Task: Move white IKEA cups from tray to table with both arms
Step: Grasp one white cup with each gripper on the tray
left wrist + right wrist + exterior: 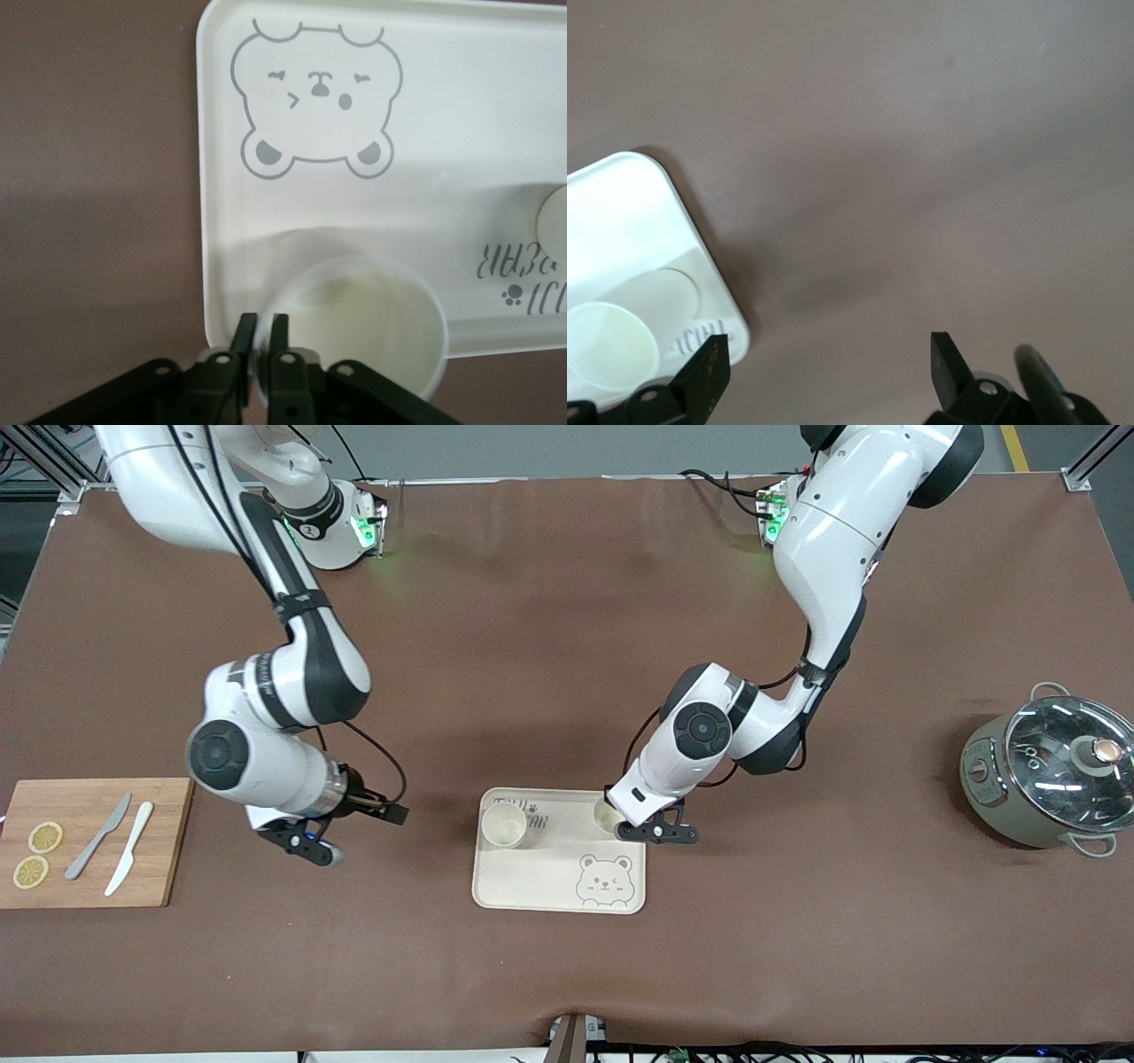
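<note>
Left gripper (261,341): I see its fingers pinched tight on the rim of one cup (359,323), at the tray (532,877) corner nearest the left arm.
Other cup (503,825): stands on the tray's right-arm end.
Right gripper (828,367): I see it spread wide, holding nothing, above bare table (567,646) beside the tray.
</note>
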### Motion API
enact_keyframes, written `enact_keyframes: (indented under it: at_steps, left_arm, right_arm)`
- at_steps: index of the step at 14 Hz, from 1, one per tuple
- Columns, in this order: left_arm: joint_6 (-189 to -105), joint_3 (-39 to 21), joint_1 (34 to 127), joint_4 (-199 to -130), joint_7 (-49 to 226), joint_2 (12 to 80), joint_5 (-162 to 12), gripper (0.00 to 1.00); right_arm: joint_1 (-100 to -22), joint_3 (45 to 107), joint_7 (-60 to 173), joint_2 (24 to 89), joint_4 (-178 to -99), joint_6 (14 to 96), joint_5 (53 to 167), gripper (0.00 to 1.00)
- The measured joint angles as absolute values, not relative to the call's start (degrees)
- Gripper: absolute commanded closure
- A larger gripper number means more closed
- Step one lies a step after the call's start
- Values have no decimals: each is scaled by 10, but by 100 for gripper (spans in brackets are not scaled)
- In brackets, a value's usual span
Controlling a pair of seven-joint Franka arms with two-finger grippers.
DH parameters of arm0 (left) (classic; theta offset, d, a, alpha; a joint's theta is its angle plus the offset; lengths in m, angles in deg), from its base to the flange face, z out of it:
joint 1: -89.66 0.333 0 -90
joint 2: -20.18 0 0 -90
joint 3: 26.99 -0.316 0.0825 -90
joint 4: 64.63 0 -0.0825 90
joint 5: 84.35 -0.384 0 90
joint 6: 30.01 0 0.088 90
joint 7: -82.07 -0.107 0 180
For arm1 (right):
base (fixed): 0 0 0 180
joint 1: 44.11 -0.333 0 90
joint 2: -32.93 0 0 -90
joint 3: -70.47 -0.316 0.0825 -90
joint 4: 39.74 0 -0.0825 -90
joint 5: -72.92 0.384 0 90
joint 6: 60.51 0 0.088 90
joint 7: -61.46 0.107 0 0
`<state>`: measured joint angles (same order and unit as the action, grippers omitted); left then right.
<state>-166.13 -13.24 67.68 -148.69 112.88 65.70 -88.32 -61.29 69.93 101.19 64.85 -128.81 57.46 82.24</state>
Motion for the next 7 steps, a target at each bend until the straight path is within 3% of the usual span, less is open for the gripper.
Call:
enact_keyframes:
  at_steps: [7]
  left_arm:
    - [-1662, -137, 674, -1475, 1133, 655, -884, 100]
  right_arm:
    - [-656, 699, 1081, 712, -1257, 637, 925, 0]
